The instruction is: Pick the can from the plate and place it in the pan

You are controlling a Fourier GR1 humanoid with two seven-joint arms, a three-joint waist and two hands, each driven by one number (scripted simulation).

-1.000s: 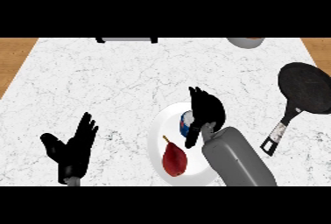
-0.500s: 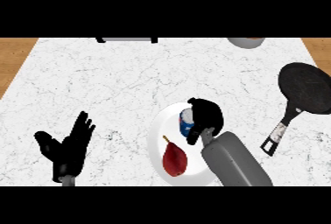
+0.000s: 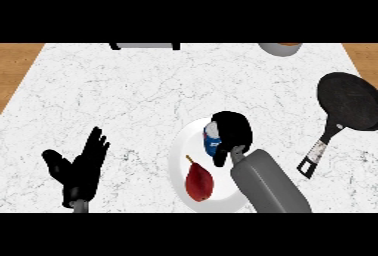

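White plate [image 3: 177, 156] sits closest, just right of centre, and it's got two things on it: a dark red pear [image 3: 199, 181] lying on the near half, and the blue-and-white can [image 3: 212, 141] on the far half. The can's partly hidden, since the right hand [image 3: 232, 131] is curled around it from the right, but its left side and top are in view. Can't tell if it's lifted off the plate. The left hand [image 3: 80, 167] is at the lower left, open, fingers straight up, touching nothing. The black pan [image 3: 351, 100] is well off to the right, handle [image 3: 317, 155] angled back toward the near edge. Everything's on a white marble counter [image 3: 133, 90] with wood [image 3: 15, 70] showing at both sides. At the far edge, a grey round vessel [image 3: 279, 48] and a dark-framed thing [image 3: 144, 46] are cut off.
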